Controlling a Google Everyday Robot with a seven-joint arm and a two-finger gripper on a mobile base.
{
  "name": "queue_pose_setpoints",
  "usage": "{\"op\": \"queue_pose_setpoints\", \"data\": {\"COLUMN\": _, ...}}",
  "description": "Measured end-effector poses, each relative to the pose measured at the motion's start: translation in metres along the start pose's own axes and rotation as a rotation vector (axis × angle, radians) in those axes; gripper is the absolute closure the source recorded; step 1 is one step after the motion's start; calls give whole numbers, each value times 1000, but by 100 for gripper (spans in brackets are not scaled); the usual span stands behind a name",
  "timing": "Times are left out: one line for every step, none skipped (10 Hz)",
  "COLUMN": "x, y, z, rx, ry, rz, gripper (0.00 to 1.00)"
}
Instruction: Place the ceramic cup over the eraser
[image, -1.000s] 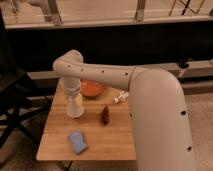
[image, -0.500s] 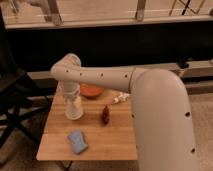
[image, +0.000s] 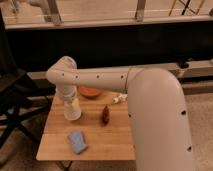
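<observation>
The ceramic cup (image: 72, 111) is small and cream-white, and stands upright low over the left part of the wooden table (image: 115, 142). My gripper (image: 71, 101) points straight down and is shut on the cup from above. The eraser (image: 77, 141) is a flat blue block lying near the table's front left edge. It is a short way in front of the cup and apart from it. My white arm reaches in from the right foreground and hides the table's right side.
A shallow orange bowl (image: 90, 92) sits at the back of the table behind the cup. A dark brown object (image: 105, 114) lies mid-table and a small white item (image: 119, 98) lies by the bowl. A dark chair (image: 12, 102) stands left of the table.
My arm has shifted slightly left and lower, and the cup has come down and forward with it, closer to the eraser. Nothing else on the table has moved.
</observation>
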Motion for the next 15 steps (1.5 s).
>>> {"op": "queue_pose_setpoints", "data": {"x": -2, "y": -2, "z": 1, "rx": -7, "ry": 1, "rz": -6, "gripper": 100}}
{"op": "queue_pose_setpoints", "data": {"x": -1, "y": -3, "z": 2, "rx": -9, "ry": 5, "rz": -6, "gripper": 100}}
{"op": "queue_pose_setpoints", "data": {"x": 2, "y": -4, "z": 2, "rx": -14, "ry": 10, "rz": -1, "gripper": 100}}
{"op": "queue_pose_setpoints", "data": {"x": 5, "y": -7, "z": 3, "rx": -17, "ry": 13, "rz": 4, "gripper": 100}}
{"op": "queue_pose_setpoints", "data": {"x": 6, "y": -10, "z": 4, "rx": -19, "ry": 15, "rz": 6, "gripper": 100}}
{"op": "queue_pose_setpoints", "data": {"x": 10, "y": -10, "z": 5, "rx": -23, "ry": 17, "rz": 13, "gripper": 100}}
{"op": "queue_pose_setpoints", "data": {"x": 13, "y": -10, "z": 6, "rx": -26, "ry": 18, "rz": 19, "gripper": 100}}
{"op": "queue_pose_setpoints", "data": {"x": 16, "y": -9, "z": 7, "rx": -28, "ry": 20, "rz": 24, "gripper": 100}}
{"op": "queue_pose_setpoints", "data": {"x": 19, "y": -8, "z": 8, "rx": -34, "ry": 22, "rz": 26, "gripper": 100}}
{"op": "queue_pose_setpoints", "data": {"x": 20, "y": -7, "z": 9, "rx": -36, "ry": 22, "rz": 27, "gripper": 100}}
{"op": "queue_pose_setpoints", "data": {"x": 22, "y": -4, "z": 12, "rx": -43, "ry": 24, "rz": 30, "gripper": 100}}
{"op": "queue_pose_setpoints", "data": {"x": 25, "y": 0, "z": 14, "rx": -51, "ry": 25, "rz": 34, "gripper": 100}}
{"op": "queue_pose_setpoints", "data": {"x": 27, "y": 1, "z": 16, "rx": -55, "ry": 26, "rz": 36, "gripper": 100}}
{"op": "queue_pose_setpoints", "data": {"x": 29, "y": 5, "z": 19, "rx": -62, "ry": 26, "rz": 40, "gripper": 100}}
{"op": "queue_pose_setpoints", "data": {"x": 31, "y": 8, "z": 22, "rx": -67, "ry": 25, "rz": 43, "gripper": 100}}
